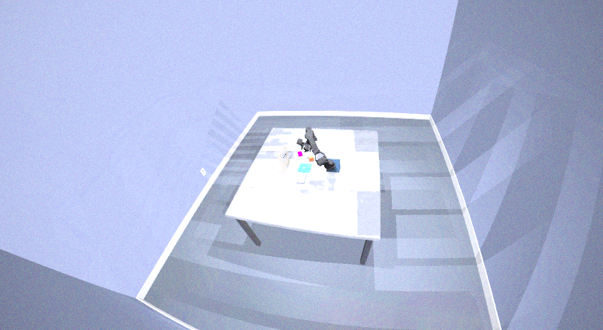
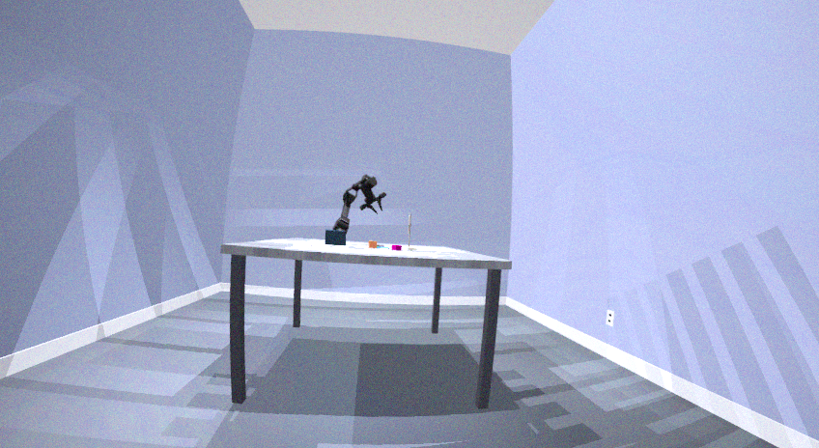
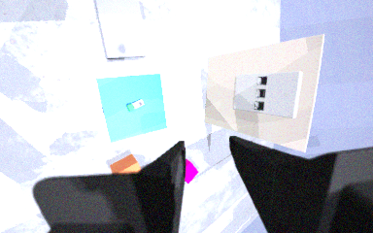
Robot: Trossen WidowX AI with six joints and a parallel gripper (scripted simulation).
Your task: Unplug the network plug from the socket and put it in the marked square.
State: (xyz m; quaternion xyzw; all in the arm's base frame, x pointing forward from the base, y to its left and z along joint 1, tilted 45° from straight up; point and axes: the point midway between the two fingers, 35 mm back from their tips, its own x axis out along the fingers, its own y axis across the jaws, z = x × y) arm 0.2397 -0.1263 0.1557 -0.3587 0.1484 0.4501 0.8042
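Observation:
The plug (image 3: 132, 105) (image 1: 304, 168), small and white with a green end, lies on the table inside the cyan marked square (image 3: 116, 125) (image 1: 301, 170), away from the edges. The upright panel (image 3: 222, 73) (image 1: 284, 163) (image 2: 409, 228) carries a pale socket block (image 3: 281, 94) with three dark openings, and no plug shows in them. My gripper (image 3: 207, 144) (image 2: 379, 210) is open, with a gap between its fingertips and nothing in it. It hangs in the air well above the table, apart from the plug, the square and the panel.
An orange block (image 3: 125, 165) (image 1: 311, 159) (image 2: 372, 244) and a magenta block (image 3: 190, 171) (image 1: 299, 153) (image 2: 396, 247) lie near the square. A pale flat box (image 3: 122, 29) lies on its other side. A dark blue box (image 1: 335, 165) (image 2: 335, 238) stands by the arm's base.

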